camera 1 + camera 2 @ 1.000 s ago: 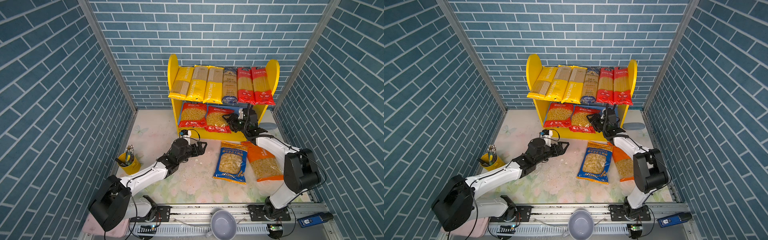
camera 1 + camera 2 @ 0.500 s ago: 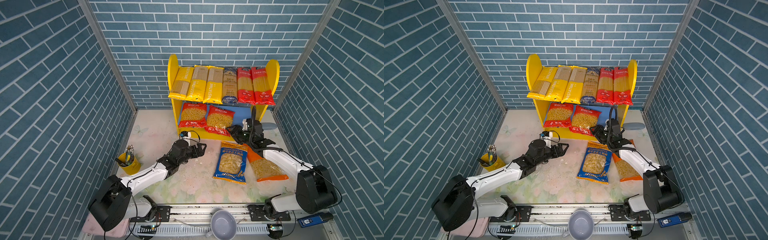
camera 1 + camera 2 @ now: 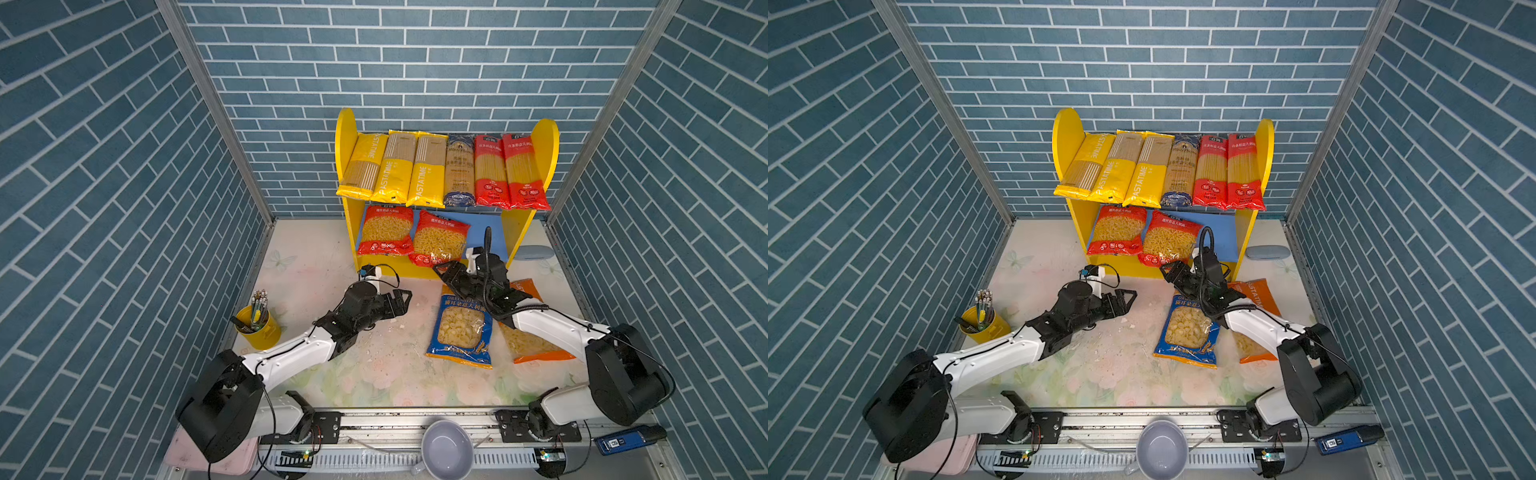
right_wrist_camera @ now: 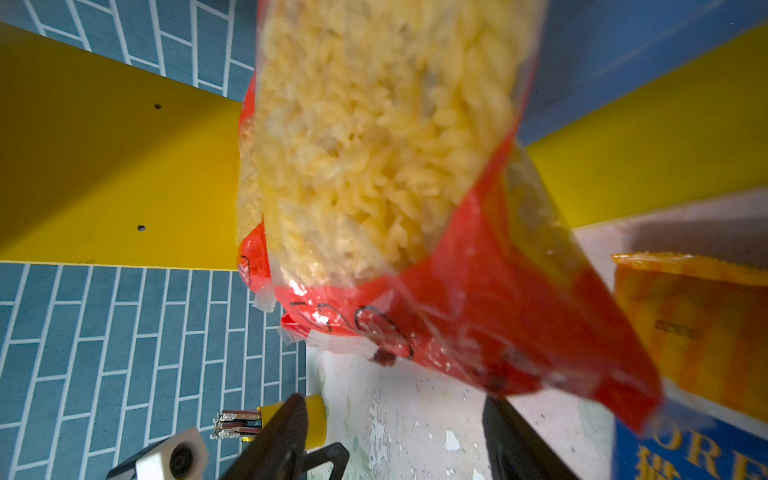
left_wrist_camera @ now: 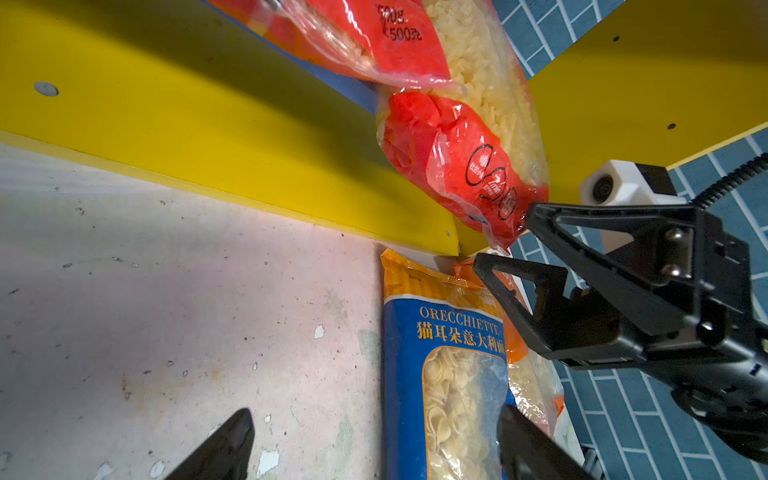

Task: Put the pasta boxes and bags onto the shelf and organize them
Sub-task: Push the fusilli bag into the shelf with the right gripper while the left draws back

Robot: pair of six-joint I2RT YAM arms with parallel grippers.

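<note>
now: my right gripper [image 5: 502, 233] is spread and empty, the red bag [image 3: 439, 243] with its bottom corner right at one tip; it leans on the shelf [image 3: 547, 153], lower board, just ahead. plan: pull straight back without snagging the film. left gripper [image 3: 405, 302] spread, idle.

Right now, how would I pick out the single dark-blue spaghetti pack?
Find the yellow-sided shelf against the back brick wall and look along its upper board, where six long packs lie side by side. The dark-blue spaghetti pack is fourth from the left, between three yellow packs and two red ones; it is the only dark one in the row.
</note>
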